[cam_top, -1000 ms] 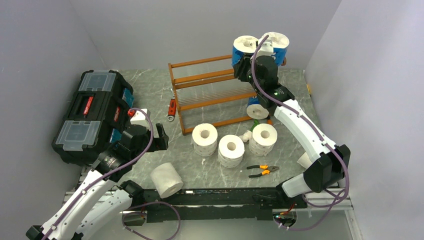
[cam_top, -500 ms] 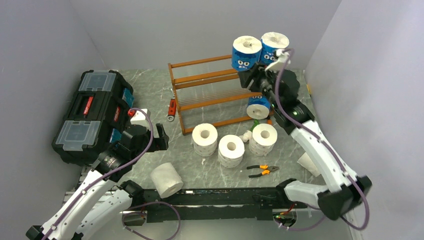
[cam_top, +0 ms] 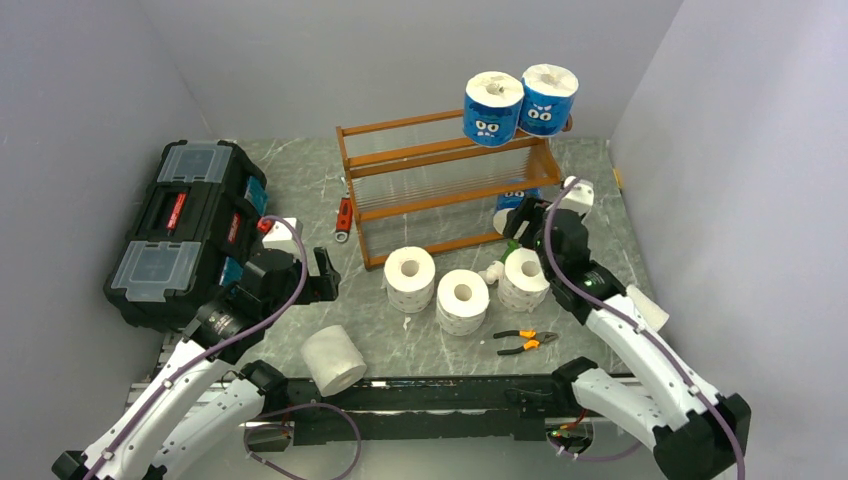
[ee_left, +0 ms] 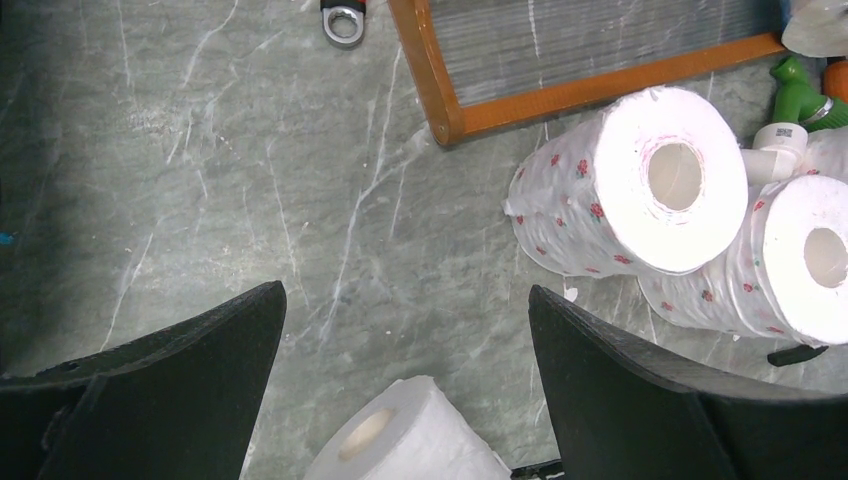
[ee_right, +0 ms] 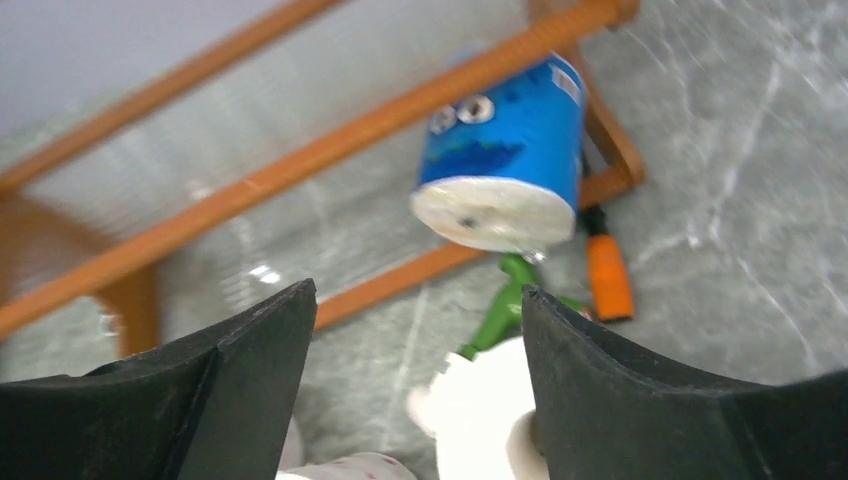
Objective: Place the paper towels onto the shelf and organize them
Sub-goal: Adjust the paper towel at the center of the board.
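Note:
The orange-brown shelf (cam_top: 440,185) stands at the back of the table. Two blue paper towels (cam_top: 493,107) (cam_top: 549,99) sit upright at the right end of its top tier. A third blue roll (ee_right: 500,150) lies on its side by the shelf's lower right corner. Three flowered white rolls (cam_top: 410,278) (cam_top: 462,300) (cam_top: 527,278) stand in front of the shelf, and a plain one (cam_top: 333,359) lies near the front edge. My right gripper (ee_right: 418,290) hangs open and empty above the rightmost white roll. My left gripper (ee_left: 405,292) is open over the plain roll (ee_left: 400,450).
A black toolbox (cam_top: 185,230) fills the left side. Orange-handled pliers (cam_top: 525,342) lie in front of the white rolls. A green-and-white tool (ee_right: 505,300) and an orange handle (ee_right: 608,272) lie by the shelf's right foot. A red tool (cam_top: 344,218) lies left of the shelf.
My right gripper let go of the blue roll on the top tier, opened, and drew back down to the front right of the shelf. The left arm has not moved.

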